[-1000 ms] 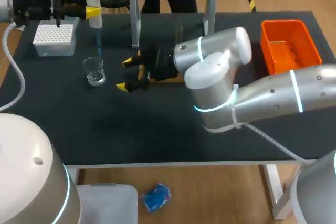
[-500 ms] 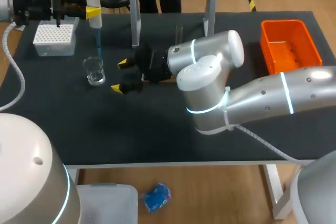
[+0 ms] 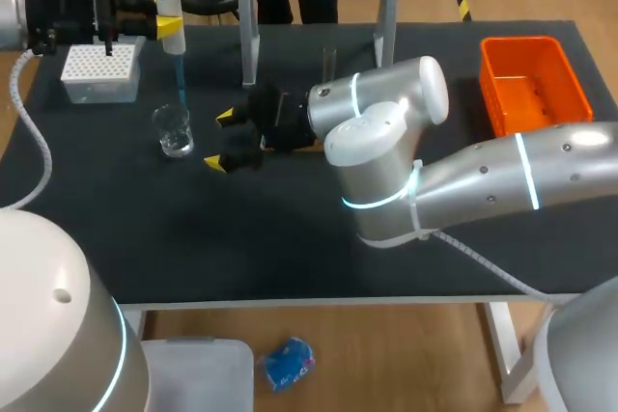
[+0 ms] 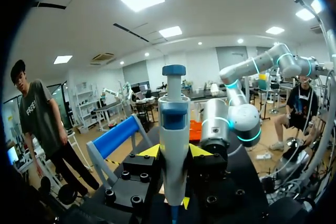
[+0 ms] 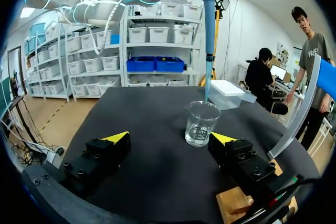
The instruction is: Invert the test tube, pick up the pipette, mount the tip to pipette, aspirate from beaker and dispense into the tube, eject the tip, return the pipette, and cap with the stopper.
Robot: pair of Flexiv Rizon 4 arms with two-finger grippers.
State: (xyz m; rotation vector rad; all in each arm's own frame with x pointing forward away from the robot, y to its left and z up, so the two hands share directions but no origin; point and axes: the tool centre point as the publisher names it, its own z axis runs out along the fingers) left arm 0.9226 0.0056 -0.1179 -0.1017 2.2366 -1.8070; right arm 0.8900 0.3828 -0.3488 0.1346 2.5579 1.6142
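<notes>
My left gripper (image 3: 170, 24) is shut on the white pipette (image 3: 174, 7) at the back left and holds it upright; in the left wrist view the pipette (image 4: 174, 129) stands between the yellow fingers. Its blue tip (image 3: 180, 74) hangs just over the glass beaker (image 3: 175, 129), which holds a little clear liquid. My right gripper (image 3: 220, 140) stands open just right of the beaker, low over the table; in the right wrist view the beaker (image 5: 201, 124) is ahead of the open fingers, the tip (image 5: 209, 40) above it. The test tube (image 3: 328, 59) stands upright behind my right arm.
A white tip box (image 3: 100, 69) sits at the back left, beside the pipette. An orange bin (image 3: 534, 79) is at the back right. A blue-topped metal frame (image 3: 249, 45) stands at the back middle. A wooden block (image 5: 236, 203) lies under my right wrist.
My right gripper has moved left toward the beaker, still open, then stopped. The left arm with the pipette has barely shifted.
</notes>
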